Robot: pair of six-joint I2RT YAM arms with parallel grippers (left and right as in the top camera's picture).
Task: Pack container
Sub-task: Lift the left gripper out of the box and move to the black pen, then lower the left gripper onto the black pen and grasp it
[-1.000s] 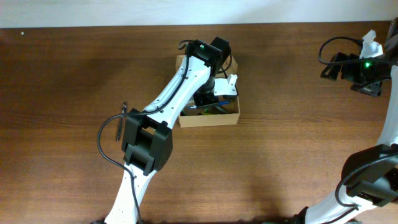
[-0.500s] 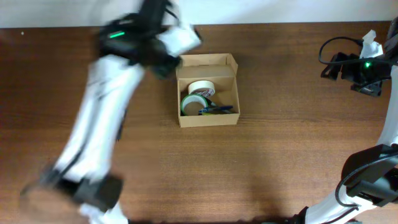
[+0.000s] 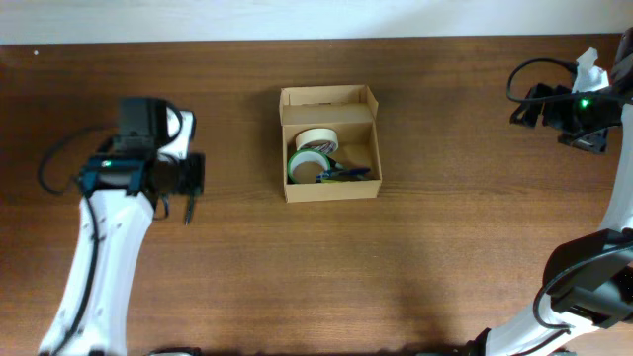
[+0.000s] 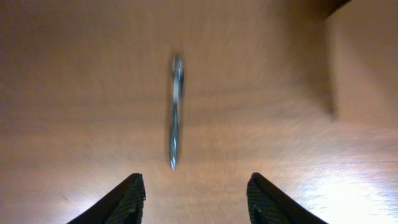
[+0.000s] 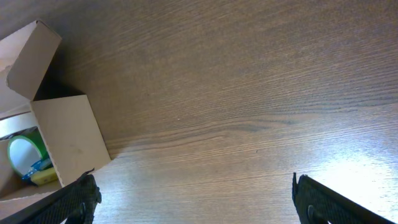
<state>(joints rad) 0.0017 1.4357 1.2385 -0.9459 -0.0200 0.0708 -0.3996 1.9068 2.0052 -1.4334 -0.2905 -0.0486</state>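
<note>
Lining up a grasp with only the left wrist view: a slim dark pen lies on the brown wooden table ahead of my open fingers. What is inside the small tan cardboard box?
Observer: The small tan cardboard box holds a cream tape roll, a green tape roll and a blue pen.
Operator: Is its lid shut?
Observer: No, the flap lid stands open at the far side.
Operator: And the right gripper?
Observer: The right gripper is open over the wooden table, far right of the box.

Looks like a robotics lab setup to me: wood-grain counter (image 3: 445, 247) against a plain white wall (image 3: 198, 20), with a cabled white left arm (image 3: 99, 247) and right arm (image 3: 621, 188) over it.
</note>
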